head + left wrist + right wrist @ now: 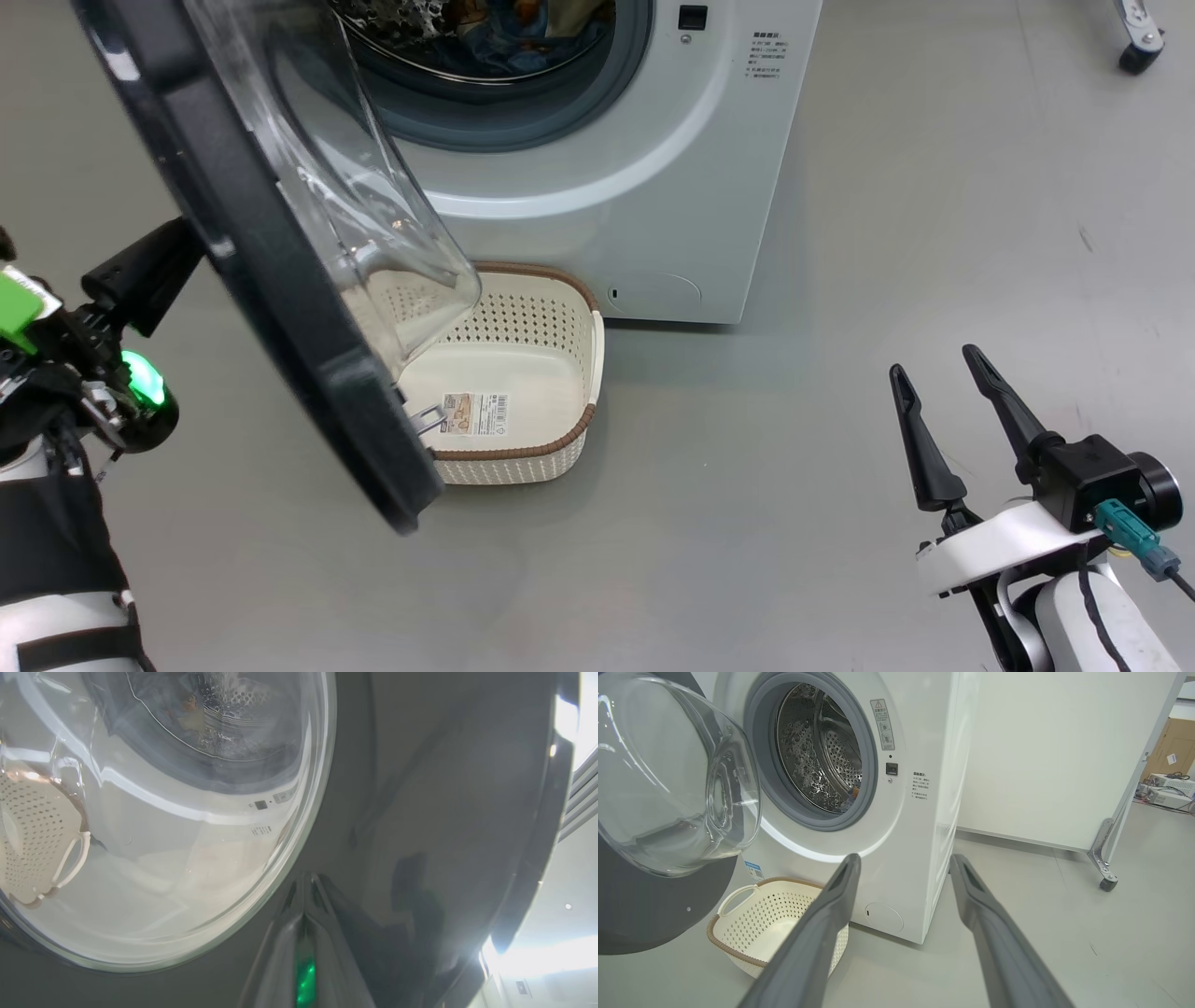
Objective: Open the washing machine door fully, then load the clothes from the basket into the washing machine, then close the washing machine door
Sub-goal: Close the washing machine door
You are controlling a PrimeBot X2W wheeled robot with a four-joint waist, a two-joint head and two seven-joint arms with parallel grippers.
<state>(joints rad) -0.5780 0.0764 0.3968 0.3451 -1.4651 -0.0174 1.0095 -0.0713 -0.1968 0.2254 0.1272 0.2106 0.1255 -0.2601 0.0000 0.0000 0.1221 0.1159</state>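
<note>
Closest to my head camera looms the washing machine door [252,280], swung out from the washing machine [653,187]; my left gripper [304,882] has its jaws pressed together, tips against the door's glossy black outer rim; my right gripper [934,359] hangs over the floor well off to the right, jaws wide apart; the basket [523,455] sits on the floor just before the washer, under the door's glass bowl; the clothes [495,47] lie inside the drum.
</note>
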